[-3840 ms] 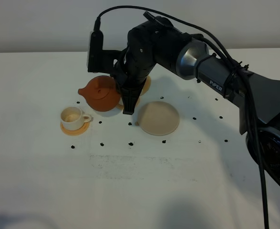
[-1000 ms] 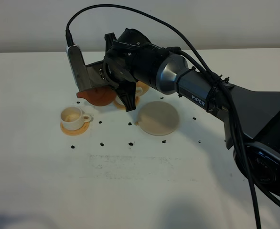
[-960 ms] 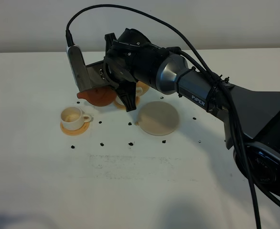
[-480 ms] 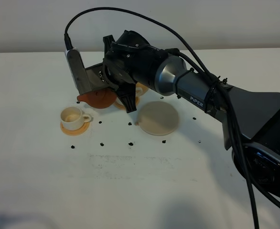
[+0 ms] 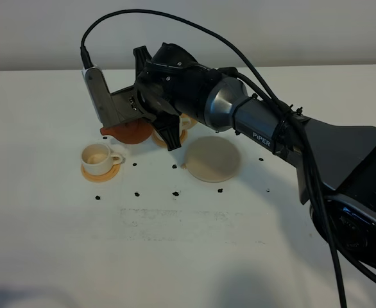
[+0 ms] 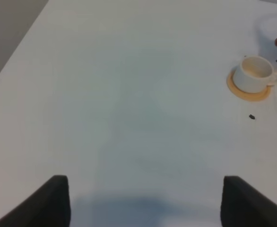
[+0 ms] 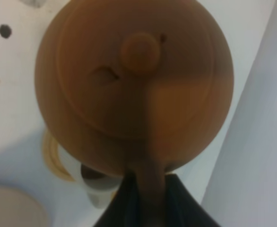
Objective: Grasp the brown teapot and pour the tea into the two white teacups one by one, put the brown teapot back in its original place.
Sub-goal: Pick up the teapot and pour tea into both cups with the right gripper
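– What sits on the white table (image 5: 59, 218), starting from the left?
– The left gripper (image 6: 145, 203) hangs empty, fingers spread wide. Toward the far edge, a small white cylindrical cup (image 5: 98, 156) stands on a round orange-tan coaster (image 5: 101, 173).
– And the teapot?
– The squat reddish-brown clay teapot (image 5: 133, 132) is just right of it, spout toward that cup. The right gripper (image 7: 147, 189) is clamped tight on its loop handle. A second white cup (image 5: 187, 120) shows partly behind. The flat pale beige trivet disc (image 5: 212, 158) lies further right, apart from the teapot.

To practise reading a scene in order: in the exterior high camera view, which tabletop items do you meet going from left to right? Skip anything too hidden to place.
white teacup → brown teapot → beige trivet
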